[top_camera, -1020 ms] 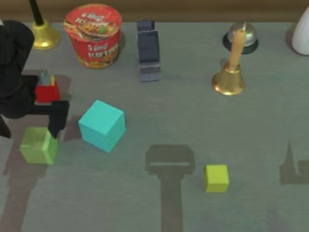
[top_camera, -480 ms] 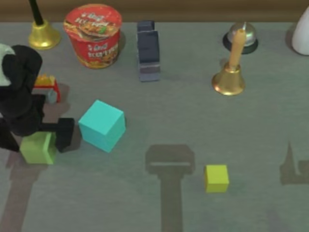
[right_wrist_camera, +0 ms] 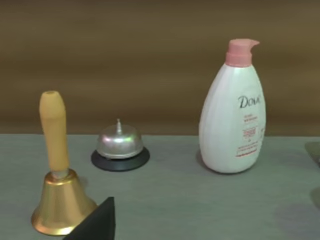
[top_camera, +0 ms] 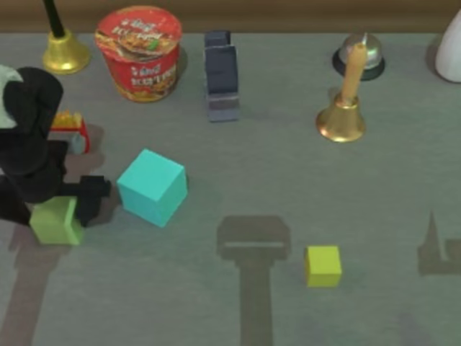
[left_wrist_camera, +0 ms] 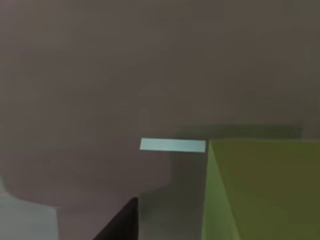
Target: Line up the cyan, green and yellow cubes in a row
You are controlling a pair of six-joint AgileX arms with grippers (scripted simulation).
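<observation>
L gripper [top_camera: 61, 209] straddles green cube [top_camera: 52, 222] at lower left of frame, fingers spread w/ cube between; should close squarely before lifting toward cyan cube [top_camera: 152, 187].

Grey-green table [top_camera: 288, 180], brown wood-grain wall [right_wrist_camera: 150, 60] behind, soft shadows

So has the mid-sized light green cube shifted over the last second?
Barely: the light green cube sits about where it was, left of the large cyan cube.
</observation>
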